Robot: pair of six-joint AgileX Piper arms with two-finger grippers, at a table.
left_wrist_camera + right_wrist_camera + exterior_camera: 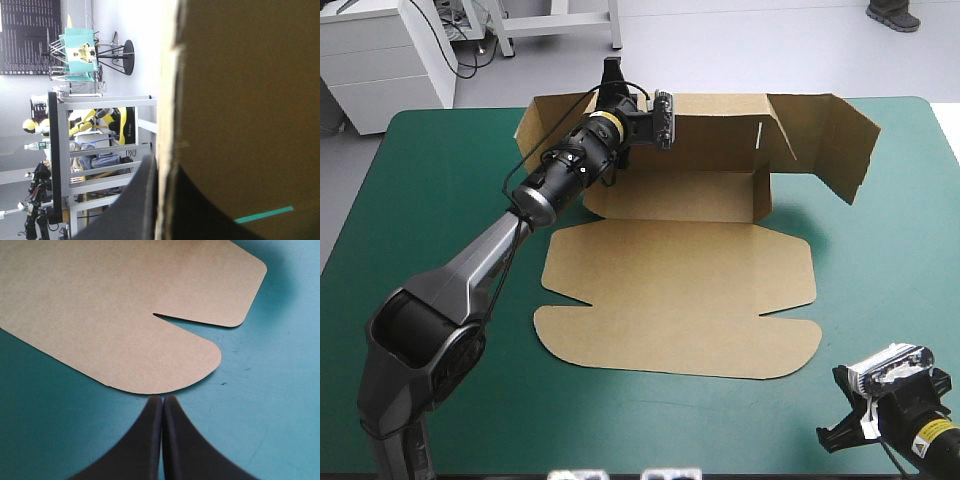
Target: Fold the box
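My right gripper sits at the lower right of the frame, black fingers pressed together on nothing. A rounded corner of the lid lies just ahead of their tips, not touching. The brown box lies mid-frame on the teal-green table cover, with the lid spread flat on the near side, the back wall raised beyond it, and a side flap standing open at the upper right. Farthest off, upper centre-left, my left gripper reaches over the back wall's top edge, its fingers clamped on the board, one on each face.
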